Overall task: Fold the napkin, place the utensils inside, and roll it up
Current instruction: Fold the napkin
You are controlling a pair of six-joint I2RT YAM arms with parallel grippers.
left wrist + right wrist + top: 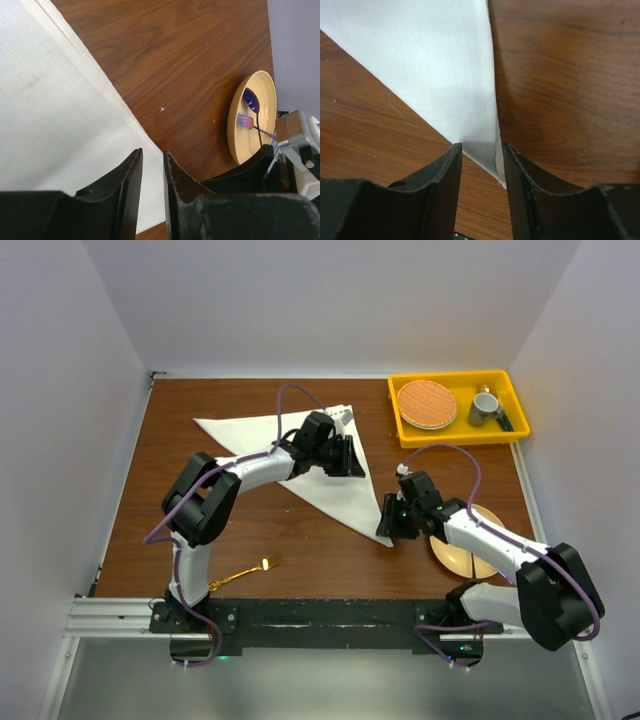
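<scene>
my left gripper [347,460] reaches far out over the napkin [345,502], which lies on the wooden table [250,525] folded into a flat off-white triangle, its long point running toward my right side. in the left wrist view my left gripper [153,167] hangs above the napkin [50,100] right at its diagonal edge, the jaws parted by only a narrow slit; i cannot tell whether they touch the cloth. my right gripper [389,530] sits at the near point of the triangle. in the right wrist view my right gripper [482,157] has its jaws apart, one on each side of that tip, with the napkin [435,65] narrowing down into the gap between them and lying flat on the wood. the gold fork [245,572] lies on the table well apart from the cloth, near my left base. a yellow plate [462,558] sits just beside my right gripper, partly under my right arm; the left wrist view shows the yellow plate [266,90] carrying a purple spoon [251,100] and a purple-ended fork [244,120]. at the far right corner a yellow tray [455,377] holds a woven round mat [427,404] and a cup [485,406].
</scene>
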